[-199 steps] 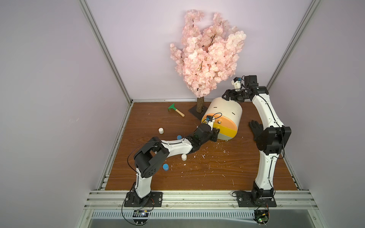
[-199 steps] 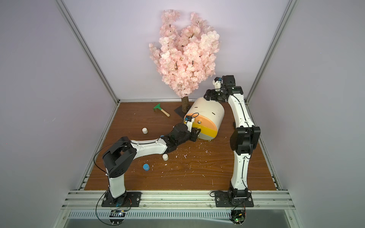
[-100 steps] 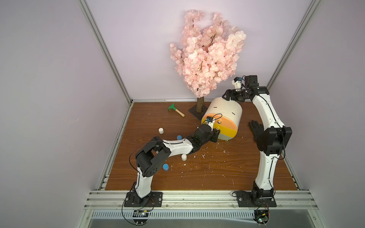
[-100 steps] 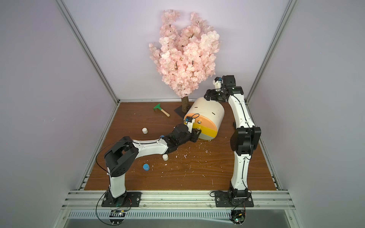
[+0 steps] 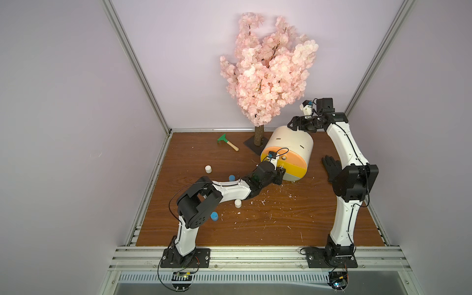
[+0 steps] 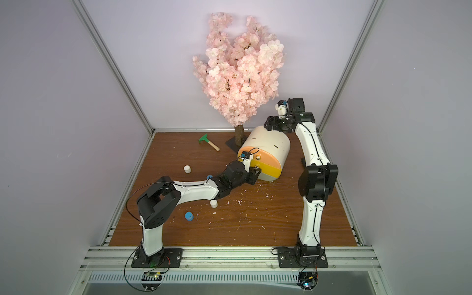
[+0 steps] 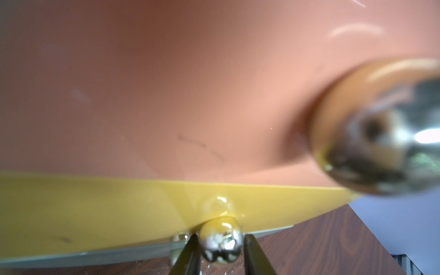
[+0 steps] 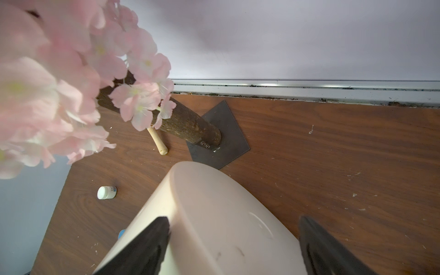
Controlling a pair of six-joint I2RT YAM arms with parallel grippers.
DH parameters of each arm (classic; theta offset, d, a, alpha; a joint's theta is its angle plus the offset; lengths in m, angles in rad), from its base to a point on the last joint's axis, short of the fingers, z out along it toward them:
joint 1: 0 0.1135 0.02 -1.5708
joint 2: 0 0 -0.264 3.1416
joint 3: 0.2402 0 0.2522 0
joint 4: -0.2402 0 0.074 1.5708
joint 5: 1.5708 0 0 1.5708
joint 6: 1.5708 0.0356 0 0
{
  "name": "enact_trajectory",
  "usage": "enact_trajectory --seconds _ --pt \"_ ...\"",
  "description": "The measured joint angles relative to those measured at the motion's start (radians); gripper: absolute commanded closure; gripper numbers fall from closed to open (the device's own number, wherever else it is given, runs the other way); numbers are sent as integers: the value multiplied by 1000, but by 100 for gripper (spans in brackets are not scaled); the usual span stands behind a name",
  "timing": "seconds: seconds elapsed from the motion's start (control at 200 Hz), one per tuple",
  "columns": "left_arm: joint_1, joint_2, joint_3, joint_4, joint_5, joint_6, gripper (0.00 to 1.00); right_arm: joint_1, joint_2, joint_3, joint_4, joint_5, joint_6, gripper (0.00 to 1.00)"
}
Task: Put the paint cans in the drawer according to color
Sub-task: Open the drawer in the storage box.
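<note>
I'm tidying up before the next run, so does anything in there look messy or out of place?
Yes. White flecks are strewn over the wooden floor in front of the cabinet, like debris. A black glove also lies on the floor beside the right arm, with no part in sorting.

We could read no text, brand, number or sign anywhere. The white paint can (image 8: 106, 192), lying on the floor well off to one side of the right gripper (image 8: 234, 229), bore a small label with a blue patch, too blurred to read.
</note>
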Motion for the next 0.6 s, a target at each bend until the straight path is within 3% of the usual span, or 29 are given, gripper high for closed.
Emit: enact_trajectory --seconds 0.601 --pt "-4 0 2 -16 1 -13 81 0 -29 -62 49 -1 0 9"
